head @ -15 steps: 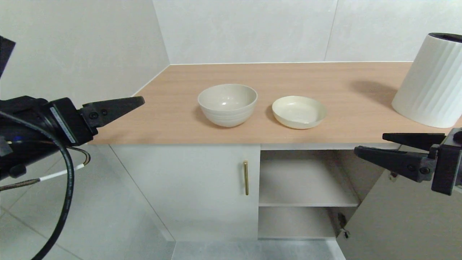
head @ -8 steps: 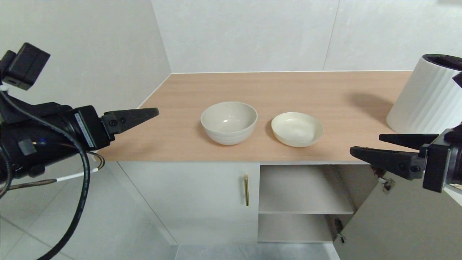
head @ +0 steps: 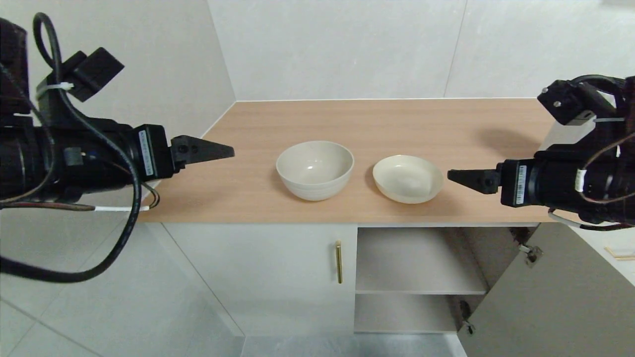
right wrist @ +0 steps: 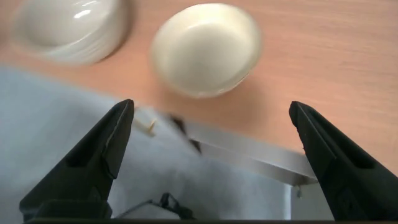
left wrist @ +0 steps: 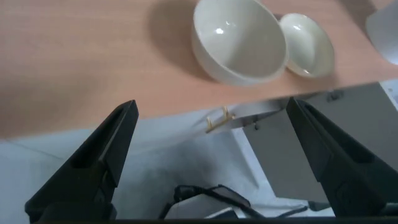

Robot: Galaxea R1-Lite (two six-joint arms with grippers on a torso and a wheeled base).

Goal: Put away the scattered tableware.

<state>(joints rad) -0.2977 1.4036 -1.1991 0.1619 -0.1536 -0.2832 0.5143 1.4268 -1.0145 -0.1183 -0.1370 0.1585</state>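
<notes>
Pale tiled corner, wooden counter point(head: 397, 119) along the wall. Below it, cupboard point(head: 258, 267) with right door swung open. Task judged barely begun: both pieces of tableware yet to be stowed. Left arm level over the counter's left end, left gripper point(head: 223, 149) aimed toward the bowl point(head: 314, 168), jaws wide apart. Right arm mirrored on the other side, right gripper point(head: 454, 175) near the dish point(head: 408, 177), seemingly clear of its rim though hard to judge, jaws likewise spread. Deep bowl and shallow dish side by side near the front edge, neither gripped.
</notes>
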